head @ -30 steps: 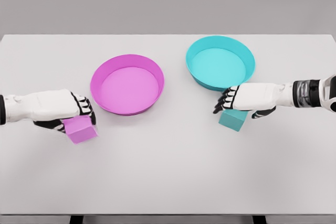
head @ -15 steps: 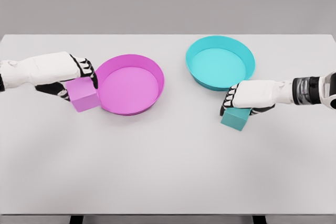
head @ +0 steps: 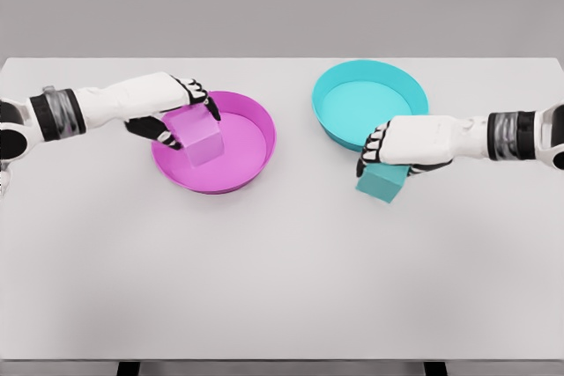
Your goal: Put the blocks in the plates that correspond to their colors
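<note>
Now left hand (head: 176,112) gripping pink cube (head: 196,136) over matching pink plate (head: 256,121), right hand (head: 388,149) clasping teal cube (head: 381,184)

We see a bright, even, diffuse light over the white counter (head: 282,288), with no glare. Shadows are faint and soft, lying just under the plates (head: 214,141) and blocks (head: 381,184). Edges look slightly soft, like a smoothed render; straight lines stay straight.

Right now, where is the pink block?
In the head view, the pink block is left of centre, held in the left hand over the left part of the pink plate; whether it touches the plate floor is unclear.
</note>
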You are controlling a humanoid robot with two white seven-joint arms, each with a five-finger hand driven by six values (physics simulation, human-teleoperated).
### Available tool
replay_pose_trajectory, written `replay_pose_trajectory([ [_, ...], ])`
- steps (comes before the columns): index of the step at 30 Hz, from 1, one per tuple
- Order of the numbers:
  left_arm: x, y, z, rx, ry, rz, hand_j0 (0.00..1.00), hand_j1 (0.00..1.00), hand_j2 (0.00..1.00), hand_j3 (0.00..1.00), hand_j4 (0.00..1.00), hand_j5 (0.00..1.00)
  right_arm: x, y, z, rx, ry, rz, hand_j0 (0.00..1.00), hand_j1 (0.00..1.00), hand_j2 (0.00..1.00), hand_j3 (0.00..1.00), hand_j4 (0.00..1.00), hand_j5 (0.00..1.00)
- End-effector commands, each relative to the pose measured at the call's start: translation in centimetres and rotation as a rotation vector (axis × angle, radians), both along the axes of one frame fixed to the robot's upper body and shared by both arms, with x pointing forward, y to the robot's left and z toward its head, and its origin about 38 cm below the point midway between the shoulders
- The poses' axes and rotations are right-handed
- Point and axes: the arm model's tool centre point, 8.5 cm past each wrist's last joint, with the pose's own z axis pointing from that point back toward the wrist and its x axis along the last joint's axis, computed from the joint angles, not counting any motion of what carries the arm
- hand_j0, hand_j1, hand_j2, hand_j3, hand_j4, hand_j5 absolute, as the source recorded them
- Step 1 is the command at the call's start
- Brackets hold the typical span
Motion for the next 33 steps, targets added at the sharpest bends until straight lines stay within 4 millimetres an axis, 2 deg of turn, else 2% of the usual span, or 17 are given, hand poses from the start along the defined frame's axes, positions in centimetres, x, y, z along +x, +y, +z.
replay_pose_trajectory([
  [1,0.4,-0.3,-0.7,-0.021,0.02,0.012,1.0,1.0,1.0,1.0,1.0,1.0,-0.1,0.6,0.6,0.021,-0.006,0.013,0.58,0.58,0.58,0.58,0.58,0.58],
  [7,0.6,0.5,0.5,-0.01,-0.004,0.02,1.0,1.0,1.0,1.0,1.0,1.0,0.2,0.9,2.4,0.05,-0.049,0.016,0.58,0.58,0.58,0.58,0.58,0.58],
  [9,0.4,3.3,2.9,0.041,-0.049,0.052,1.0,1.0,1.0,1.0,1.0,1.0,0.7,0.7,3.5,0.069,-0.074,0.002,0.58,0.58,0.58,0.58,0.58,0.58],
  [12,-0.9,10.3,6.4,0.038,-0.069,0.168,1.0,1.0,1.0,1.0,1.0,1.0,1.5,-0.1,3.7,0.065,-0.085,-0.031,0.58,0.58,0.58,0.58,0.58,0.58],
  [13,-1.9,13.0,7.1,0.031,-0.051,0.213,1.0,1.0,1.0,1.0,1.0,1.0,2.5,-0.8,4.4,0.067,-0.105,-0.063,0.58,0.58,0.58,0.58,0.58,0.58],
  [14,-2.3,13.9,7.4,0.011,-0.04,0.225,1.0,1.0,1.0,1.0,1.0,1.0,2.6,-0.9,4.8,0.074,-0.115,-0.067,0.58,0.58,0.58,0.58,0.58,0.58],
  [17,-3.0,14.2,5.0,0.01,0.019,0.231,1.0,1.0,1.0,1.0,1.0,1.0,3.4,-1.2,5.6,0.093,-0.134,-0.092,0.58,0.58,0.58,0.58,0.58,0.58],
  [20,-3.9,14.3,1.9,0.008,0.088,0.238,1.0,1.0,1.0,1.0,1.0,1.0,5.3,-1.4,5.2,0.088,-0.136,-0.137,0.59,0.59,0.59,0.59,0.59,0.59],
  [22,-4.7,15.1,-1.0,0.018,0.16,0.266,1.0,1.0,1.0,1.0,1.0,1.0,6.8,-1.3,4.7,0.085,-0.133,-0.17,0.59,0.59,0.59,0.59,0.59,0.59],
  [25,-5.0,15.0,-2.1,0.026,0.182,0.265,1.0,1.0,1.0,1.0,1.0,1.0,7.9,-1.2,4.6,0.083,-0.135,-0.195,0.59,0.59,0.59,0.59,0.59,0.59],
  [27,-5.0,14.0,-3.5,0.012,0.202,0.252,1.0,1.0,1.0,1.0,1.0,1.0,8.8,-1.0,4.4,0.081,-0.137,-0.215,0.59,0.59,0.59,0.59,0.59,0.59],
  [33,-5.0,13.7,-4.1,0.018,0.209,0.251,1.0,1.0,1.0,1.0,1.0,1.0,10.6,-0.7,3.7,0.075,-0.131,-0.26,0.6,0.6,0.6,0.6,0.6,0.6],
])
